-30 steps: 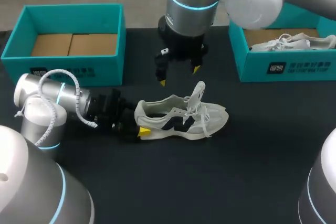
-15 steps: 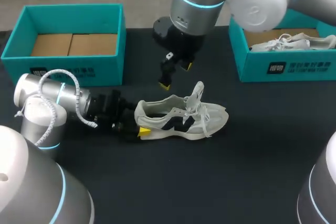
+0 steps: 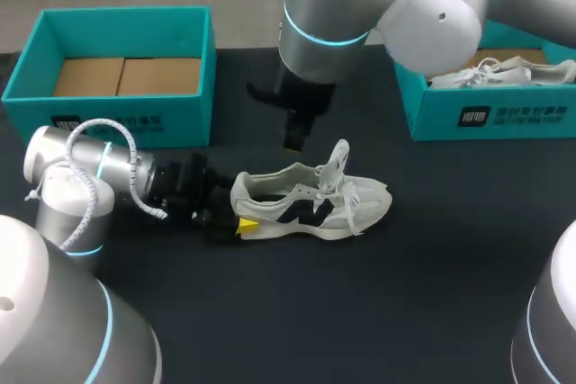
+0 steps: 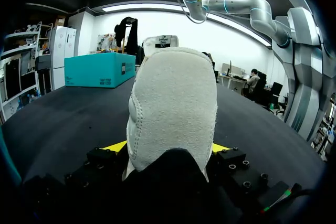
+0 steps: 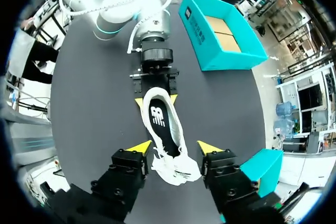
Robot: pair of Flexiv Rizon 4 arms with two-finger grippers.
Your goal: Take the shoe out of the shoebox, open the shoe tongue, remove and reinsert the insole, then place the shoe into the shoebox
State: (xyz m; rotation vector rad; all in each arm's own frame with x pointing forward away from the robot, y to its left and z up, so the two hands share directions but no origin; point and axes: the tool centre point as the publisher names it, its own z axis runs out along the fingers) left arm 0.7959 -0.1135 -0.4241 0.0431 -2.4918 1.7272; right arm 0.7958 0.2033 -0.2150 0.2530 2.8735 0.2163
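white shoe (image 3: 310, 202) lies on its sole on the dark surface (image 3: 405, 294), outside the teal shoebox (image 3: 117, 123), its heel clamped between the left jaws, which have not moved. the right jaws, about half open and holding nothing, hang directly above the shoe's opening; over the past second that wrist has turned, hiding its yellow tips from overhead.

The left arm (image 3: 85, 177) lies low and level, its wrist turned toward the middle. The left gripper (image 4: 168, 148) points sideways, both yellow-tipped fingers pressed against opposite sides of the heel of the shoe (image 3: 310, 200). The right arm (image 3: 328, 15) comes across from the right and bends straight down, so the right gripper (image 5: 174, 147) hangs above the shoe, fingers spread apart and clear of it.
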